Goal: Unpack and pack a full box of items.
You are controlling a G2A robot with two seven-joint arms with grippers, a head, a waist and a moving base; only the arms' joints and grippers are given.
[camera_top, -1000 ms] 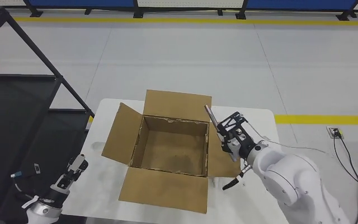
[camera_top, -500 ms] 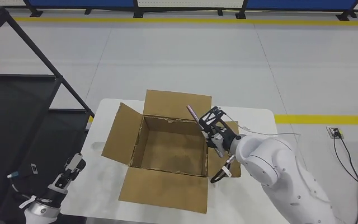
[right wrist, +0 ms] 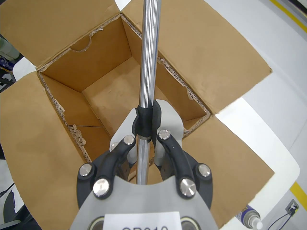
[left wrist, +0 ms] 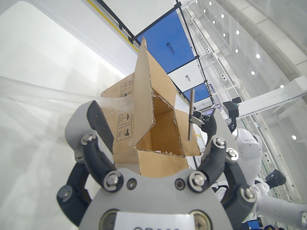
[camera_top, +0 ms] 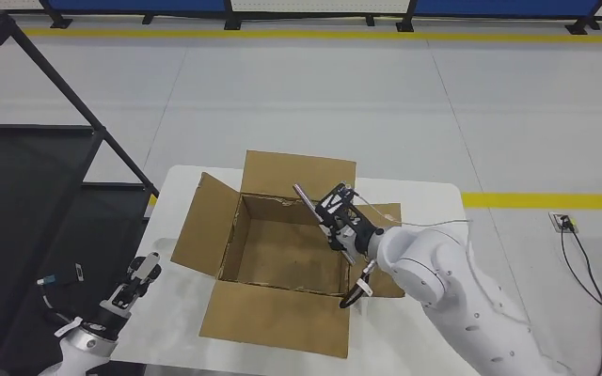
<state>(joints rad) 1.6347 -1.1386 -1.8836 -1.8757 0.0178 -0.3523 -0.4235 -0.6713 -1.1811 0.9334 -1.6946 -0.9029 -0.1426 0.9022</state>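
R jaws clamped on metal rod (right wrist: 148,56) over open box (right wrist: 60,13); L jaws apart, near box.

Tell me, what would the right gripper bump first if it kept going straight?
Probably the open cardboard box, its floor or a wall; the metal rod in the right gripper might touch first.

White table (camera_top: 428,197) — spray can on it; past its edge, floor socket (right wrist: 292,208)

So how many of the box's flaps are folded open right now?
4, all folded outward: the far flap, the near flap, the left flap, and the right flap, which is partly covered by the right arm.
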